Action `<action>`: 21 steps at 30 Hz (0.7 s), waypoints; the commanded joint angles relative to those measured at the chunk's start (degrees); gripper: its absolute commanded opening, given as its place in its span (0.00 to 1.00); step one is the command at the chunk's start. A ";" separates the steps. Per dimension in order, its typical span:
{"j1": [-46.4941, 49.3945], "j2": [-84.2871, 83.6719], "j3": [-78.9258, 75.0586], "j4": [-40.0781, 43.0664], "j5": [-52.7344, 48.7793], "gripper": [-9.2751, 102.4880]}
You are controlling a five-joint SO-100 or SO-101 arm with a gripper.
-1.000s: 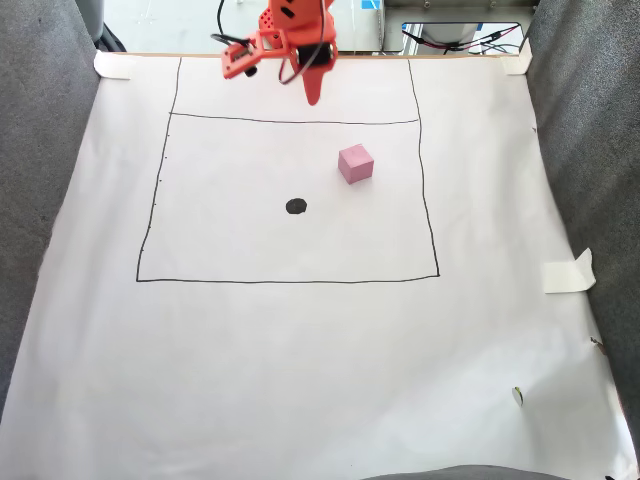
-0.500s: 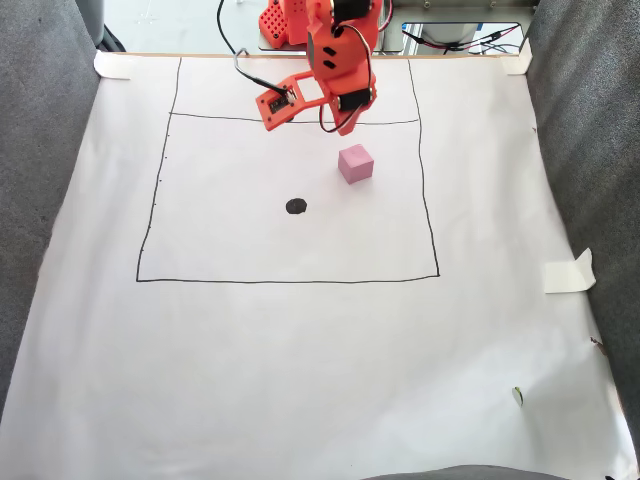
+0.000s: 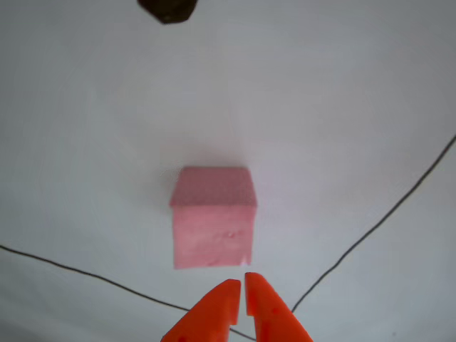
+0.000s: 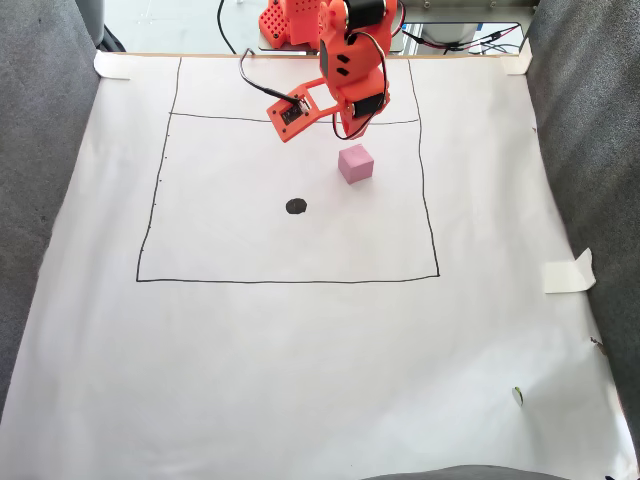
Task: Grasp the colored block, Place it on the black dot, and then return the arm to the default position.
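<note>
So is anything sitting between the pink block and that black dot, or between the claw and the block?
Nothing visible. Bare white paper lies between the block and the dot, and between the gripper and the block.

This looks like a lab or hobby robotics bench set up for testing. A big sheet of white paper point(image 4: 300, 380) is taped down at its corners with masking tape point(image 4: 567, 272), and a hand-drawn black rectangle point(image 4: 290, 281) marks out a work area on it. Grey fabric point(image 4: 45, 150) lines both sides. At the far edge stands an orange 3D-printed robot arm point(image 4: 345, 60) with loose black cables point(image 4: 470, 42) trailing behind it.
</note>
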 commanded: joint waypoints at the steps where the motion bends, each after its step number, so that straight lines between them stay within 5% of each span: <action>1: 0.26 0.62 -2.55 -0.88 -1.14 0.08; 4: 0.26 0.88 -2.55 -0.70 -1.76 0.11; 8: 0.26 1.14 -2.55 0.26 -2.11 0.29; 21: 0.53 0.44 -0.53 2.81 -2.90 0.40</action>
